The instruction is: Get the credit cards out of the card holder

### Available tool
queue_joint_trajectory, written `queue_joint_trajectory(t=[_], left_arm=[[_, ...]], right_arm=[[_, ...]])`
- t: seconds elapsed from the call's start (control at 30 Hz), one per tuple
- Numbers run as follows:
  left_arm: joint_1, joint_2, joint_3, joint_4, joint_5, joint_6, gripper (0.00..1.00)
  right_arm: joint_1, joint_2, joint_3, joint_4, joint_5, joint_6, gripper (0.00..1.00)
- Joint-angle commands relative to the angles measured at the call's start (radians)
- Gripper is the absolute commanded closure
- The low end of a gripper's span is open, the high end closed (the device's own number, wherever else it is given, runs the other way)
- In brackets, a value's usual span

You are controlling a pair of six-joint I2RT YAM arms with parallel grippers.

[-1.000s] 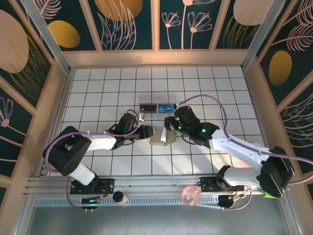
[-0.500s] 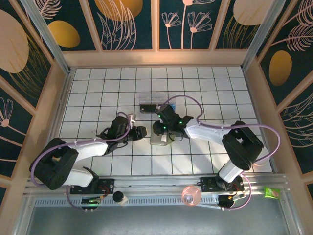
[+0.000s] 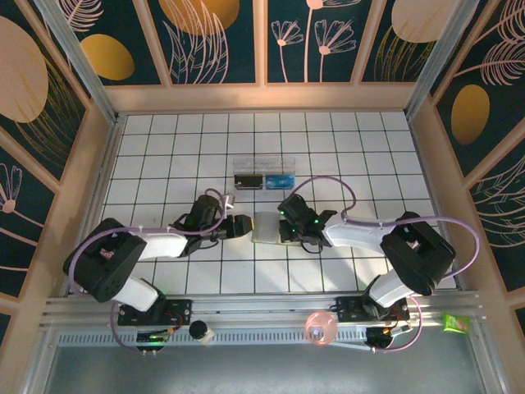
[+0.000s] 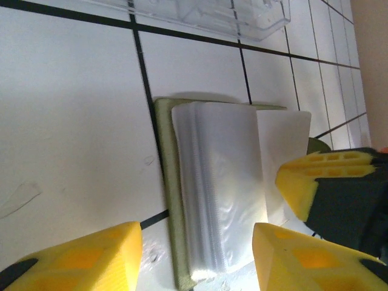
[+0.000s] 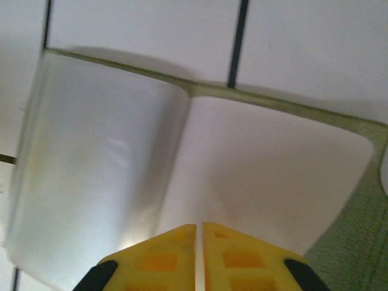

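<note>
Card holder (image 3: 264,228) lies open on table (image 3: 164,148). Left gripper (image 3: 245,226) sits just left of holder, at its edge. Right gripper (image 3: 285,233) is over holder's right half. Sleeves (image 4: 221,194) are stacked on holder's left half. Box (image 3: 264,174) lies behind holder, apart.

We count one card holder (image 3: 264,228), and inside it a stack of clear sleeves (image 4: 224,182) that we cannot count. There is one clear plastic box (image 3: 263,176). We count two grippers, the left gripper (image 3: 242,226) and the right gripper (image 3: 286,231), and one small green packet (image 3: 454,322).
</note>
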Motion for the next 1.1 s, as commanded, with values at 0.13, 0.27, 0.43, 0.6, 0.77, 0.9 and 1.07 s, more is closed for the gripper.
queue_joint_trajectory(t=[0.13,0.27,0.43,0.6,0.77,0.9,1.07], left_arm=[[-0.008,0.097,0.061,0.065,0.034,-0.005,0.47],[-0.02,0.138,0.07,0.081,0.024,-0.016,0.45],[-0.043,0.183,0.099,0.101,0.05,-0.029,0.44],[-0.06,0.228,0.128,0.086,0.06,-0.023,0.44],[-0.065,0.252,0.127,0.152,0.121,-0.065,0.52],[-0.064,0.229,0.108,0.185,0.132,-0.085,0.6],[-0.064,0.228,0.096,0.247,0.162,-0.124,0.68]], right_arm=[[-0.032,-0.007,-0.091,0.087,0.018,0.016,0.91],[-0.034,-0.016,-0.107,0.107,0.011,0.014,0.91],[-0.039,-0.016,-0.11,0.119,0.008,0.01,0.91],[-0.042,-0.017,-0.113,0.129,0.001,0.007,0.91],[-0.046,-0.016,-0.122,0.163,-0.028,-0.002,0.91],[-0.048,-0.022,-0.126,0.194,-0.065,-0.02,0.9],[-0.052,-0.034,-0.132,0.223,-0.068,-0.033,0.89]])
